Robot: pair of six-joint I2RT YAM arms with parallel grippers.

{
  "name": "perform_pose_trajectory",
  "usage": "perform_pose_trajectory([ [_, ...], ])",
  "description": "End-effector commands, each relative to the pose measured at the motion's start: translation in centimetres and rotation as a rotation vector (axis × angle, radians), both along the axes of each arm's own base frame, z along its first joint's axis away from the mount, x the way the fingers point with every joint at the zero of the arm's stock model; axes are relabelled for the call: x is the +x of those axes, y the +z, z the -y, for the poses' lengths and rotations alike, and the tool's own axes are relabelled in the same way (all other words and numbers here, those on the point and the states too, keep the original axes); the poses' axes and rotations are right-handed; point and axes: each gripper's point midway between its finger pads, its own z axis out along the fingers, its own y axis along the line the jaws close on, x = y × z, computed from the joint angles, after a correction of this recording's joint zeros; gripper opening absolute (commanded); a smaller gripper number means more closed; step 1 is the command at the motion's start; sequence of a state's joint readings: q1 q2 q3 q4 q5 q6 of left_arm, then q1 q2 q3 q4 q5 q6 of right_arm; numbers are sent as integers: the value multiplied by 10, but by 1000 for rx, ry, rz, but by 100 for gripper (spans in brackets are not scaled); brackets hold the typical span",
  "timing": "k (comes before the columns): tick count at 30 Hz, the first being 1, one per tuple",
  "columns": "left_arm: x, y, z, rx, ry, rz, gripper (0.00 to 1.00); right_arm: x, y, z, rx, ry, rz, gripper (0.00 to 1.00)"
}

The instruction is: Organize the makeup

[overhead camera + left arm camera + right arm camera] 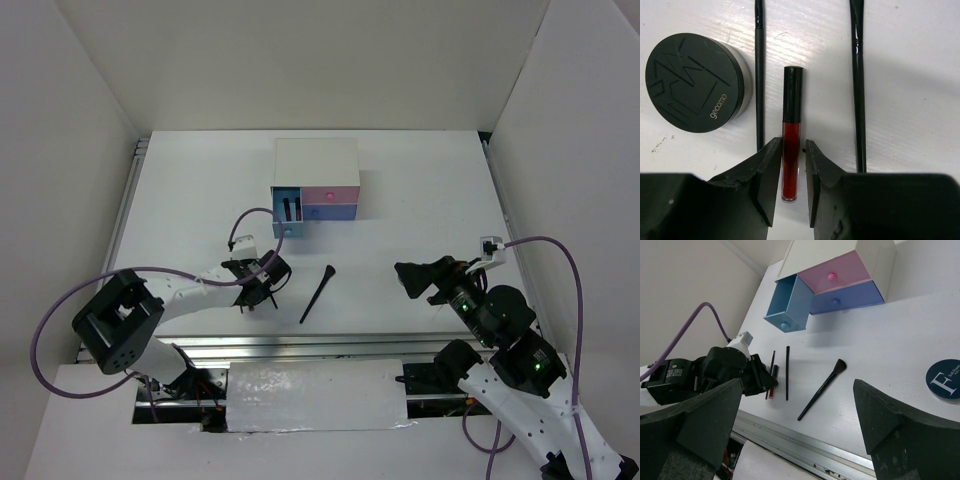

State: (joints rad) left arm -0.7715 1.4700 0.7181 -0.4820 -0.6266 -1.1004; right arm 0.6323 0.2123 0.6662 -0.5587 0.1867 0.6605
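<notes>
Left gripper (pixel 792 150) straddles the red lip gloss tube (pixel 791 110) lying at lower centre of the wrist view, whether it pinches it I cannot tell, and an uneven closing may roll the tube against the thin black pencil (pixel 759 85) just beside it.

The right gripper (pixel 797 387), fingers spread wide, overlooks a flared brush (pixel 821 391), two thin pencils (pixel 787 372), a red tube (pixel 773 384), and a round compact (pixel 945 380) at far right.

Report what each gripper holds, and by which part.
Nothing is gripped yet. The left gripper straddles the lip gloss tube at its red end, a gap showing; the right gripper is open, empty.
</notes>
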Motion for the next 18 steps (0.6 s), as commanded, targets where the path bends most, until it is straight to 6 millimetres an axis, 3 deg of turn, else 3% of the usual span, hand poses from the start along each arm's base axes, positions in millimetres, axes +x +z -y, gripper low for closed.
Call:
perform_pose_trajectory([
  [1, 5, -2, 7, -13, -10, 8, 38, 1, 11, 0, 14, 0, 39, 100],
  [18, -7, -19, 15, -106, -21, -21, 32, 0, 9, 1, 13, -4, 38, 100],
])
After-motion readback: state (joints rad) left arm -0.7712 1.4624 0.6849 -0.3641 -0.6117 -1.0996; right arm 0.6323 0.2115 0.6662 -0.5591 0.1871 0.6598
